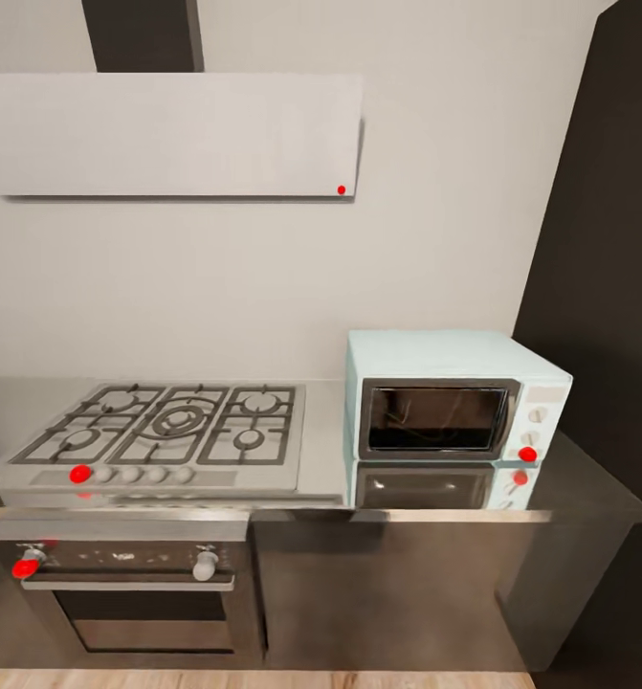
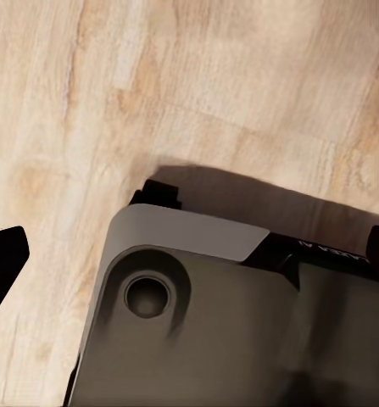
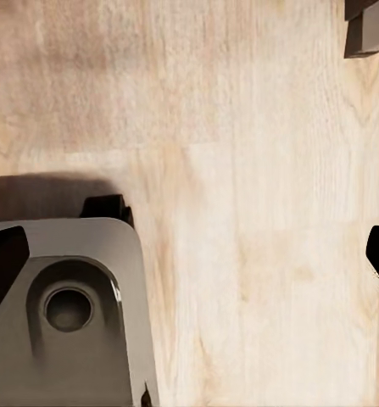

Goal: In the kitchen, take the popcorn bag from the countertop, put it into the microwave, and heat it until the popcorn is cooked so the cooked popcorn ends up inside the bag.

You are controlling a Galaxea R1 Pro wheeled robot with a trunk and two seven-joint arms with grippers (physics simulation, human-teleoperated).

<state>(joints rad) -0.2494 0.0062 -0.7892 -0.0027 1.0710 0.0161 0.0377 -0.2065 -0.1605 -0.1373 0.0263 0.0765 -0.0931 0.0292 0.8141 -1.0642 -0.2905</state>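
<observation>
Nothing of the task looks begun: the long grey table [image 1: 588, 488] carries a gas hob [image 1: 172, 426] and the mint microwave [image 1: 450, 407], its dark door shut, while no popcorn bag is to be seen on it. Both wrist views look down on a pale wooden floor [image 3: 240, 170] and the robot's grey base [image 2: 240, 331]; dark tips sit far apart at the edges, so both jaws probably stand wide

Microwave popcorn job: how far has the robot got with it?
It looks barely begun. The microwave sits on the countertop with its door shut, and I can make out no bag through the dark glass. The robot faces the counter, hob to the left. Both wrist cameras look down at wooden floor, so nothing seems in hand. Finding, loading and heating the bag all remain.
</observation>
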